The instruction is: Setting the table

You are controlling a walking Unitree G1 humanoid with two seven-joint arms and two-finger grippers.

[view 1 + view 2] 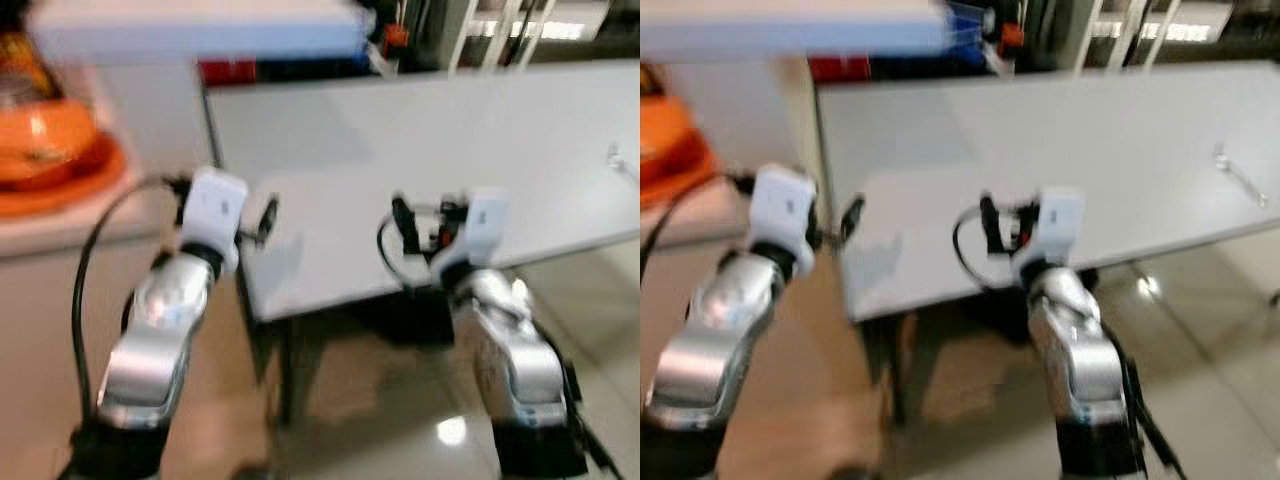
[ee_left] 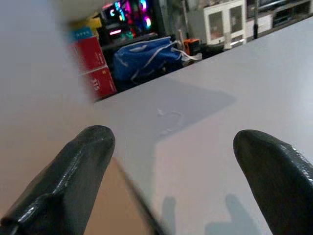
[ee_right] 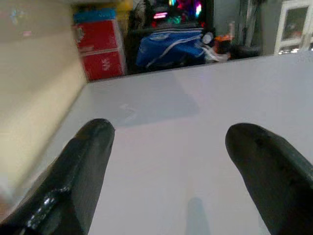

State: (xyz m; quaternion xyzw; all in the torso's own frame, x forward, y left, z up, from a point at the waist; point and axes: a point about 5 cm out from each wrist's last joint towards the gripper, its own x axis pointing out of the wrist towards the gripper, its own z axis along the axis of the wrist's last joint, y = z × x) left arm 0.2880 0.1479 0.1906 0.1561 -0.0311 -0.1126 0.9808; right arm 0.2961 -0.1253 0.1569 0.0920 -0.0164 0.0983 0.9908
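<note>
Head views motion-blurred, evenly bright indoor light. Glare spots on glossy floor. Soft shadows on white table. Wrist views sharper; background dim, coloured glow.

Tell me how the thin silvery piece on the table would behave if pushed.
The silvery piece looks thin and lies flat, so it would probably slide, not tip. The white table looks smooth, so it may skid easily. Lying so flat, it is likely hard to pinch.
</note>
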